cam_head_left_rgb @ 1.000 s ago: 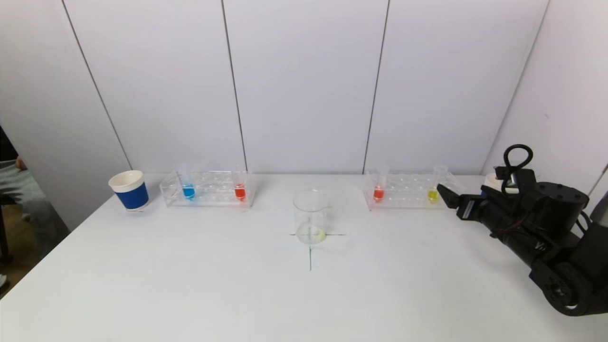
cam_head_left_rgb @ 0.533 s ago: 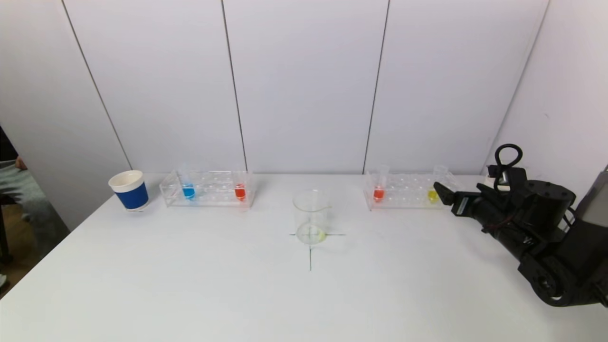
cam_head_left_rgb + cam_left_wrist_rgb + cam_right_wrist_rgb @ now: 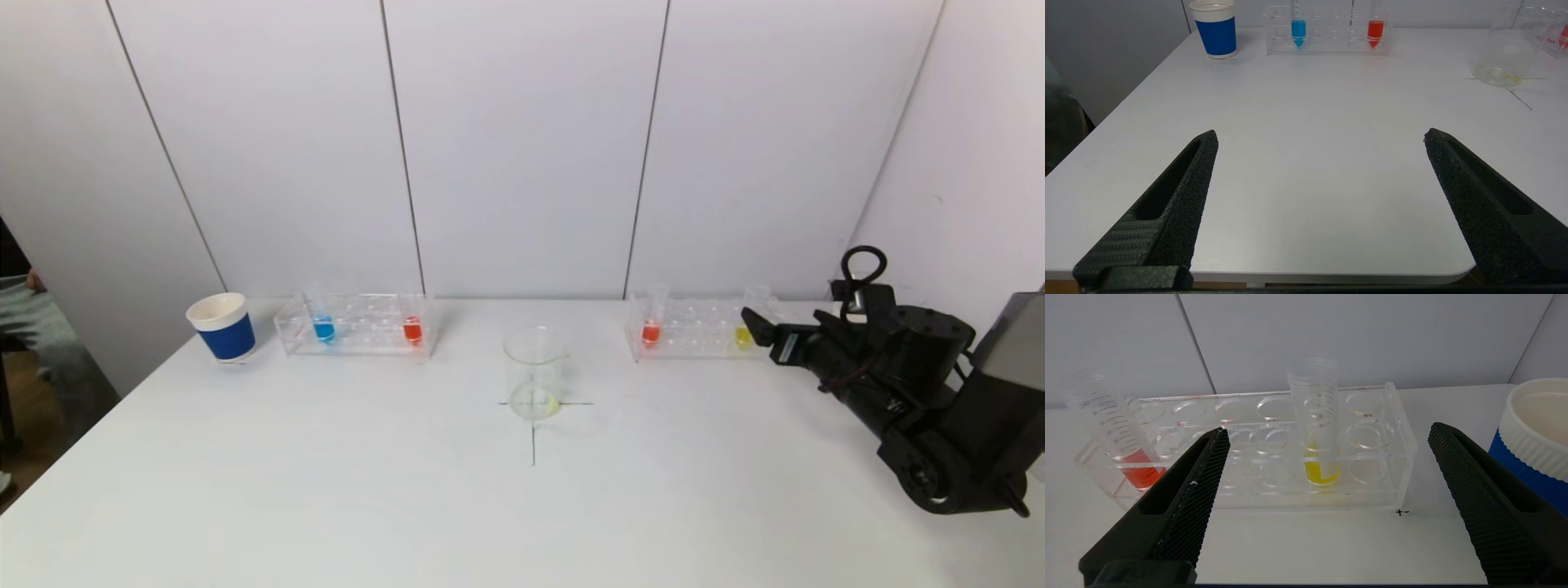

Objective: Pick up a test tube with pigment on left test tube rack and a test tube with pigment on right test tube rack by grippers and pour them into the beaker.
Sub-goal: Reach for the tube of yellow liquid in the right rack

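Upright in the right test tube rack (image 3: 1396, 428), the yellow test tube (image 3: 1318, 428) stood directly ahead of the right gripper (image 3: 1327, 435), whose jaws were spread wide and empty. Farther left stood the beaker (image 3: 535, 371) at table centre. The left gripper (image 3: 1321, 136) also gaped wide over the table's near edge, holding nothing.

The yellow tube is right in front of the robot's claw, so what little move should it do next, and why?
Probably ease the right gripper forward until its open jaws sit either side of the yellow tube, then close. The tube stands upright in the right rack, centred between the jaws but not yet between them, and nothing is held.
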